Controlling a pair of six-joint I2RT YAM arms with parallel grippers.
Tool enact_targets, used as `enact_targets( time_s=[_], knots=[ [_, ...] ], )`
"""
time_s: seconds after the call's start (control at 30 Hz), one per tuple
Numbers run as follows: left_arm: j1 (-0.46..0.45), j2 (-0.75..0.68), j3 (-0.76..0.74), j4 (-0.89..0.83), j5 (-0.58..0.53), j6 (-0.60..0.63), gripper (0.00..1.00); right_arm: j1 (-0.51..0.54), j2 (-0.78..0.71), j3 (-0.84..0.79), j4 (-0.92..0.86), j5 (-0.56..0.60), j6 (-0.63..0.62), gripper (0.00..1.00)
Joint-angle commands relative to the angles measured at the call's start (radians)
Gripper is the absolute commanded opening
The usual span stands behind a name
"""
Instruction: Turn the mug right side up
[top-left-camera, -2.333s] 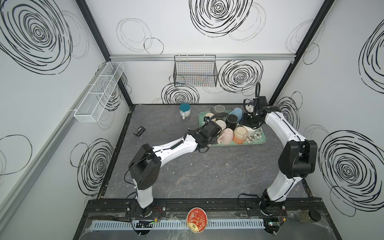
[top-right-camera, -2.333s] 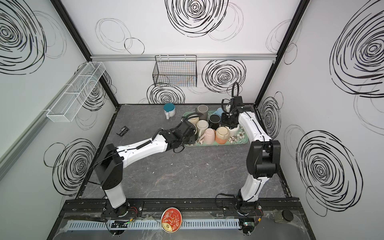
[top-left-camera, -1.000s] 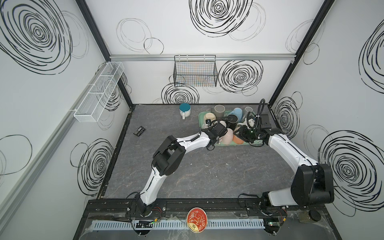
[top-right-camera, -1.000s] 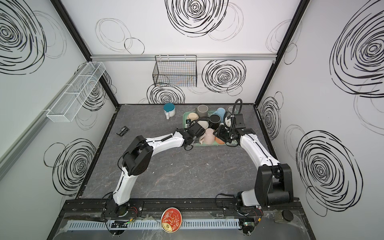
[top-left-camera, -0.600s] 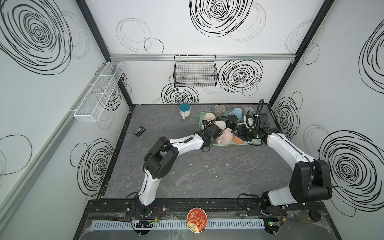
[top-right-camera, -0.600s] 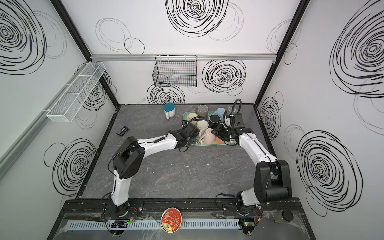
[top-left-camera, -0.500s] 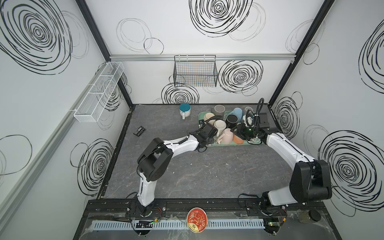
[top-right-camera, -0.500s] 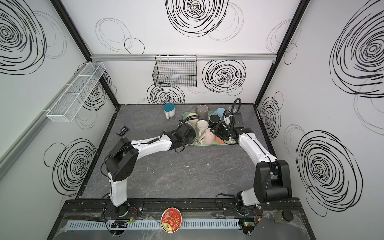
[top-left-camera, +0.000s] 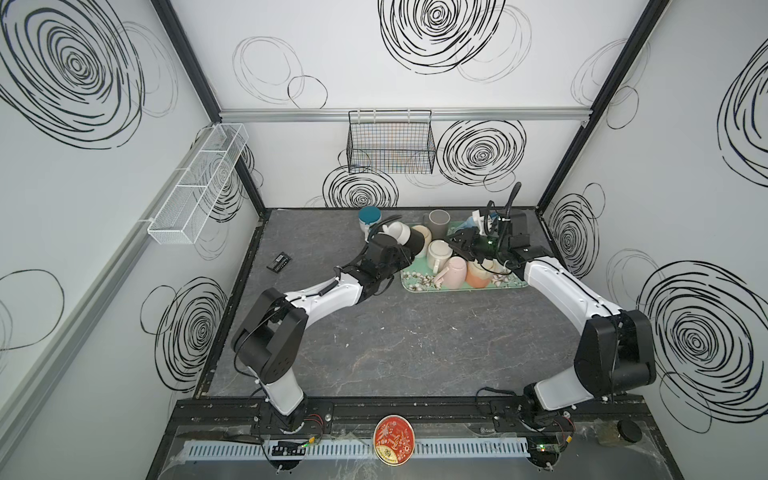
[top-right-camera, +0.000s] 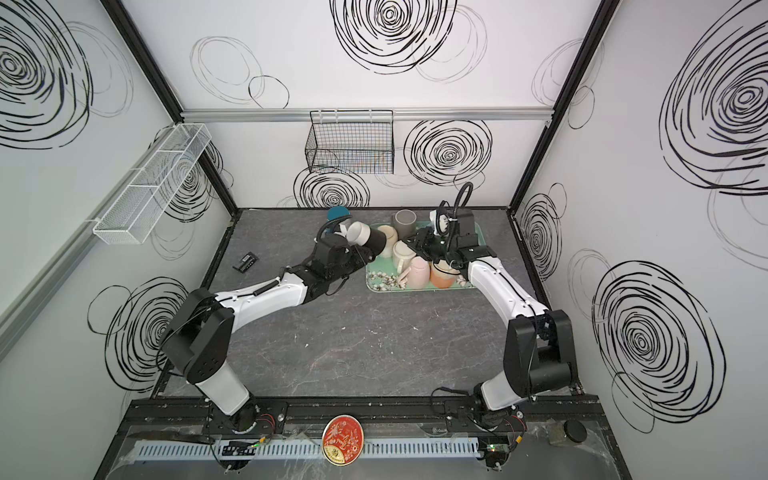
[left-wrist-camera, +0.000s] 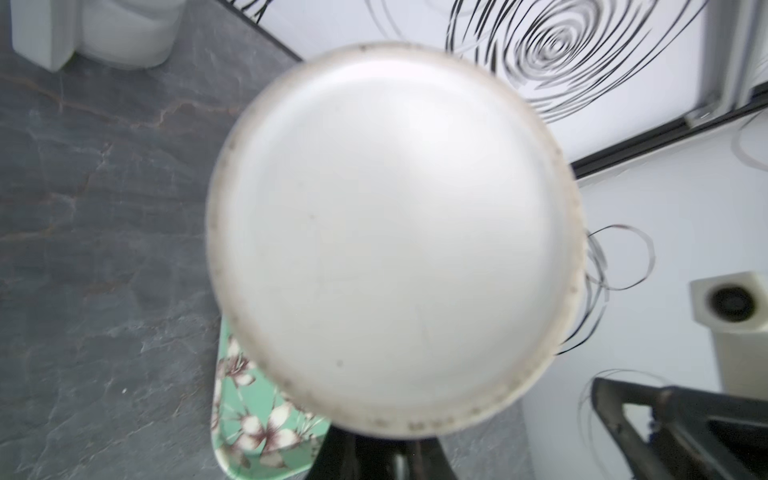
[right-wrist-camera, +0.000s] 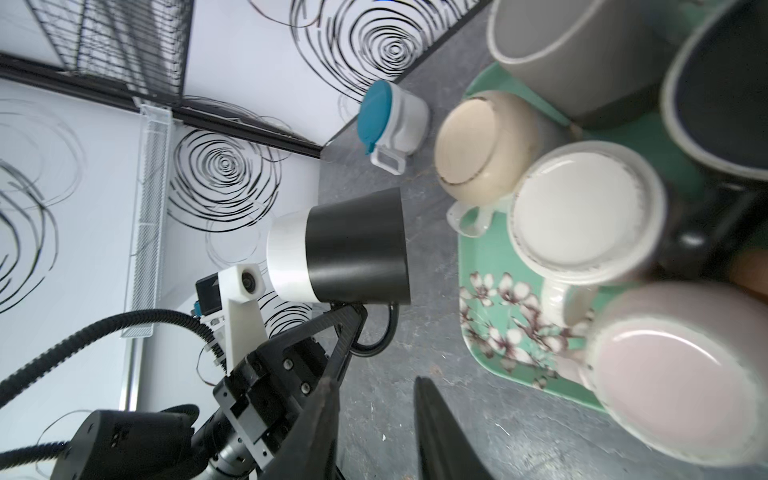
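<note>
Beside the tray (right-wrist-camera: 471, 266), the left gripper (right-wrist-camera: 356, 314) is clamping the mug (right-wrist-camera: 353, 253) by its handle, holding it sideways for uprighting; the right gripper (right-wrist-camera: 374, 382) is hovering empty, jaws parted

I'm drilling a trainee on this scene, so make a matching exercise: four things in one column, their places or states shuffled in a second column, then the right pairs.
Things
1. black-and-white mug
2. pink mug
3. teal-lidded container
4. right hand

Places or states
A. stands on the bare table, off the tray
B. base up on the tray
C. jaws apart, nothing between them
D. lifted and tipped sideways, its handle gripped by the left hand

Pairs: 1-D, 2-B, 3-A, 4-C
</note>
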Motion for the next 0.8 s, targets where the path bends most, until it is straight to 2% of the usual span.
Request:
enact_targets(
  time_s=[0.0, 0.2, 0.3, 0.4, 0.53, 0.77],
  knots=[
    [0.052, -0.101, 0.002, 0.33, 0.069, -0.08, 0.0, 0.02, -0.04, 0.011, 0.166, -0.052, 0.034, 0.37],
    [0.086, -0.139, -0.005, 0.497, 0.134, -0.196, 0.0, 0.065, -0.014, 0.049, 0.294, -0.101, 0.08, 0.41],
    [0.089, -0.113, 0.011, 0.609, 0.18, -0.287, 0.0, 0.102, 0.014, 0.079, 0.374, -0.121, 0.116, 0.48],
    [0.082, -0.086, 0.047, 0.661, 0.215, -0.33, 0.0, 0.135, 0.044, 0.115, 0.434, -0.118, 0.168, 0.51],
    [0.071, -0.079, 0.073, 0.677, 0.225, -0.347, 0.0, 0.155, 0.085, 0.169, 0.453, -0.111, 0.222, 0.49],
    [0.067, -0.085, 0.076, 0.707, 0.227, -0.377, 0.0, 0.16, 0.123, 0.221, 0.448, -0.104, 0.25, 0.39]
  ],
)
